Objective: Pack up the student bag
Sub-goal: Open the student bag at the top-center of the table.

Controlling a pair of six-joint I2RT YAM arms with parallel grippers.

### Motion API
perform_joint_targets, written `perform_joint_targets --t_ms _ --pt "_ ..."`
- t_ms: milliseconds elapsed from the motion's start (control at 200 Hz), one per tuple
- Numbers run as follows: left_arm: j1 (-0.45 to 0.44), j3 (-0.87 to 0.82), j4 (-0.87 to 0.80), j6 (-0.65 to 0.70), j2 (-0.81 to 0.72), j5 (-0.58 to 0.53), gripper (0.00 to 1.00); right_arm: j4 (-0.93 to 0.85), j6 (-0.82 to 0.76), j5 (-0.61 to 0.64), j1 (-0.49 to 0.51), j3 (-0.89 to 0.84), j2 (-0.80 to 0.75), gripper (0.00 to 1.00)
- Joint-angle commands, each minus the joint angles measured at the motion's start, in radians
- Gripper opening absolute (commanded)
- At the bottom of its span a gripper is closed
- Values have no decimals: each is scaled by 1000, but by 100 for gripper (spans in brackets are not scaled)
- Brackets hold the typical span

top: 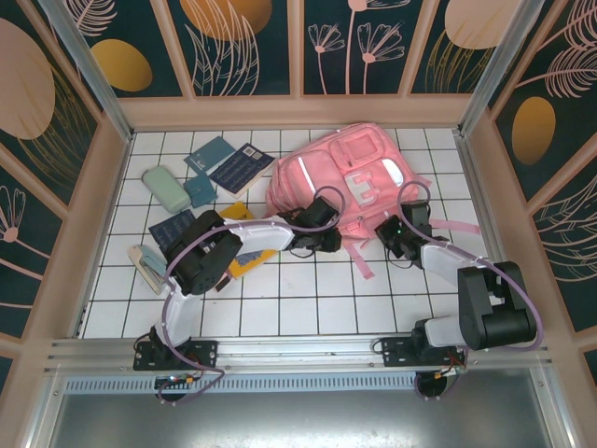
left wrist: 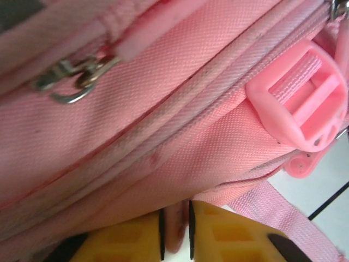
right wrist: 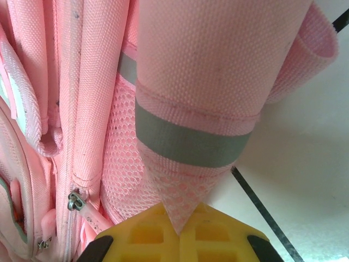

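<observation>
Both tools are at the bag's lower edge, and both holds are shallow.

The bag (top: 345,182) lies flat, front up, on the bench (top: 308,299) at upper centre-right of the top view. The left tool (left wrist: 175,232) is almost closed on a zip's narrow pink pull tab. The right tool (right wrist: 178,226) is clamped on the tip of the mesh pocket (right wrist: 128,180), below a grey stripe (right wrist: 191,139). With so little cloth held, a pull could slip it free, or stretch and tear the mesh. The bag is soft, so if it is lifted from these two points it would likely sag and fold rather than open. A sideways drag could shove it into the books (top: 233,168) and case (top: 168,187) at upper left. The zip puller (left wrist: 76,82) is between the left fingers, and I cannot tell whether the main zip is open.
</observation>
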Motion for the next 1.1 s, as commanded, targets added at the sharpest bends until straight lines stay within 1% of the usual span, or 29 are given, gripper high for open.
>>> perform_joint_targets --t_ms 0,30,55,110,160,205,285,355,455,640,695,820,926,1096 --pt "-4 46 -96 -11 91 -30 25 1 9 -31 14 -20 -19 0" --pt "-3 50 -102 -13 98 -36 28 1 9 -31 14 -20 -18 0" --pt "-4 52 -106 -14 102 -38 28 1 9 -31 15 -20 -18 0" --pt "-4 57 -112 -17 107 -43 18 1 9 -31 15 -20 -18 0" --pt "-5 57 -115 -21 107 -53 14 2 11 -31 16 -20 -18 0" --pt "-5 55 -120 -24 106 -66 6 2 10 -30 16 -20 -18 0" --pt "-6 56 -125 -26 102 -78 0 1 10 -31 16 -16 -16 0" --pt "-5 57 -128 -30 93 -93 0 0 9 -30 16 -14 -16 0" --pt "-4 66 -159 -35 72 -144 0 -13 2 -20 15 -4 -18 0" --pt "1 50 -265 -40 3 -303 0 -53 -18 19 14 19 -26 0" --pt "7 33 -297 -39 -18 -334 0 -61 -22 29 14 26 -30 0" --pt "32 -39 -335 -38 -68 -388 0 -80 -37 44 11 42 -30 0" --pt "66 -110 -340 -26 -111 -412 0 -94 -51 55 5 53 -28 0" --pt "126 -180 -359 -9 -184 -468 0 -107 -64 70 -7 62 -25 0"
